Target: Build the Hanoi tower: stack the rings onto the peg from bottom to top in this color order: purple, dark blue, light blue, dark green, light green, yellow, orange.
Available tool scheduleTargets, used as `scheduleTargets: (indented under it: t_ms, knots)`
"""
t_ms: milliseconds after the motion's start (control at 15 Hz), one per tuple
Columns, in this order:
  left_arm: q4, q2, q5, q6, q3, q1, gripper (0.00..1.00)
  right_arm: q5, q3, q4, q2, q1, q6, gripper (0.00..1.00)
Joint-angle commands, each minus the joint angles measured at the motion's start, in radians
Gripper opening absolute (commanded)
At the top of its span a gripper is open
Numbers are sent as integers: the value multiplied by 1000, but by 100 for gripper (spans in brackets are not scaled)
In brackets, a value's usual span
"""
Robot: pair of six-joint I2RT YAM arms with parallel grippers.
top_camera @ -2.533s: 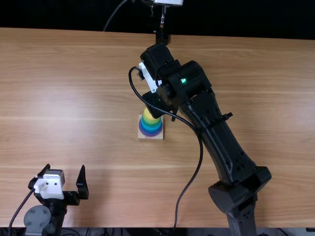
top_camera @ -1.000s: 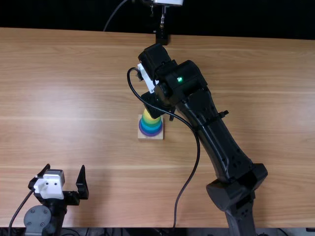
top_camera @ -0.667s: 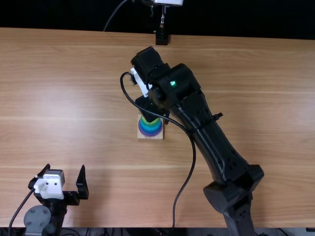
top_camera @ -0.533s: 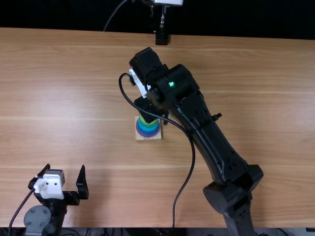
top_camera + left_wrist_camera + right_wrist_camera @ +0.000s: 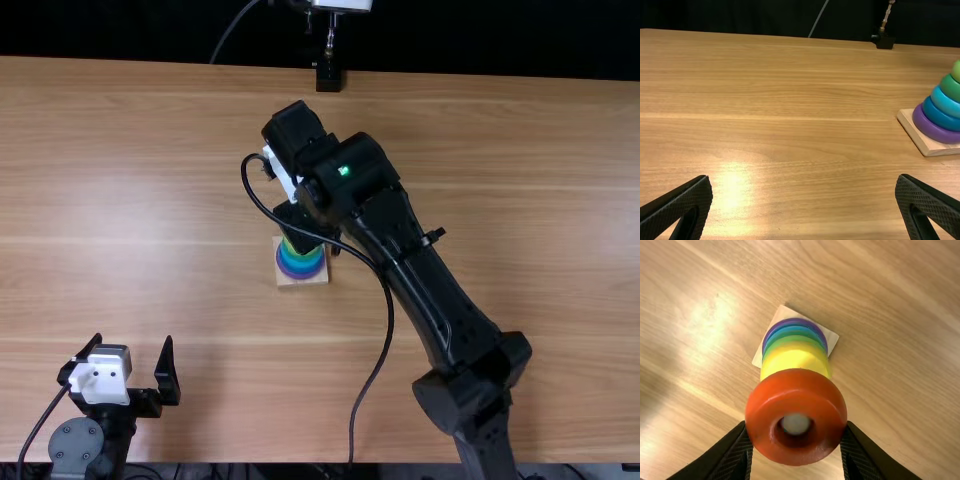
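My left gripper [image 5: 133,342] stands open and empty at the near left; in the left wrist view, my left gripper [image 5: 804,179] has bare table between its fingers. Over the tower is my right gripper [image 5: 306,226], partly covering it. In the right wrist view, my right gripper [image 5: 796,426] is shut on the orange ring [image 5: 796,382]. The peg's pale tip [image 5: 796,424] shows through its hole; whether the ring is around the peg, I cannot tell. Below it are the yellow ring [image 5: 795,359], green rings, blue rings and the purple ring [image 5: 302,274] on the wooden base [image 5: 303,282].
The right arm [image 5: 430,290] crosses over the table from the near right to the tower, its loose cable [image 5: 390,330] looping beside it. At the far edge a black mount [image 5: 329,76] stands behind the tower.
My right gripper has moved left and a little nearer the front edge, covering the tower's yellow part in the top view. The base has shifted slightly left. The left arm has stayed still.
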Motion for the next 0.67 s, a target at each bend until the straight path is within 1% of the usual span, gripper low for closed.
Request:
scheduleTargets:
  t_ms: [0,133,200,267,333,467,533,600]
  knots:
    - [-79,-12,13,14,-105,5,100,1,-26,-4,24,-5,-2,0]
    - [-79,-12,13,16,-105,5,100,3,-26,0,30,-5,-2,0]
    - [-79,-12,13,14,-105,5,100,1,-19,7,40,-5,4,1]
    - [-79,-12,13,16,-105,5,100,3,-14,5,44,-4,11,62]
    - [-79,-12,13,16,-105,5,100,12,-23,4,42,-4,9,100]
    - [-79,-12,13,14,-105,5,100,62,-33,7,40,-5,6,100]
    - [-79,-12,13,14,-105,5,100,73,-33,7,34,-5,4,100]
    - [-79,-12,13,14,-105,5,100,73,-22,16,30,-4,4,100]
